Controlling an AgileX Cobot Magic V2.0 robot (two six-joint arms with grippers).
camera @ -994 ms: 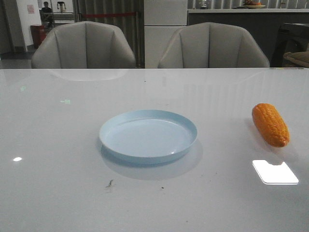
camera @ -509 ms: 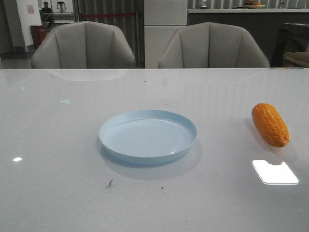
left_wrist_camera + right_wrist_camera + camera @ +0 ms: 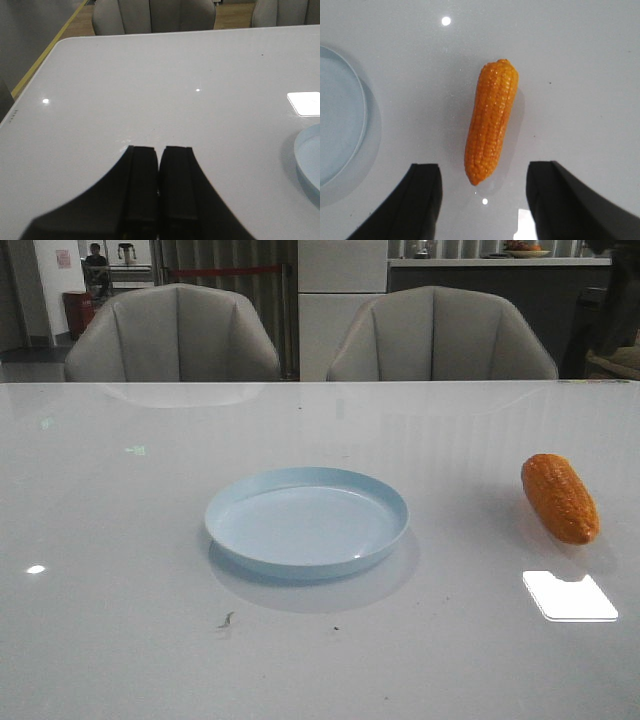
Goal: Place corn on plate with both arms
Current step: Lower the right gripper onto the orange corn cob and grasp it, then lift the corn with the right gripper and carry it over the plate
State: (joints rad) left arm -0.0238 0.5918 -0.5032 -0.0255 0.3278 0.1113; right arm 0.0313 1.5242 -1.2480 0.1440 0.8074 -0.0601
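Orange, bumpy corn cob [image 3: 559, 498] lies on the glossy white table [image 3: 120, 540], well to the right of the round pale blue plate [image 3: 307, 521]. Right gripper [image 3: 482, 195] hangs spread above the cob, not touching. Left gripper [image 3: 159, 165] has fingers pressed together.

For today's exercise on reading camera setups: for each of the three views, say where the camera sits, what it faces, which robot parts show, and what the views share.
Front view: faces forward over the table at the plate and corn; part of the right arm shows at the top right edge.
Left wrist view: above the table, shut left gripper low in frame, plate edge.
Right wrist view: looks down on the corn, open right gripper straddling its tip.
All three share the plate.
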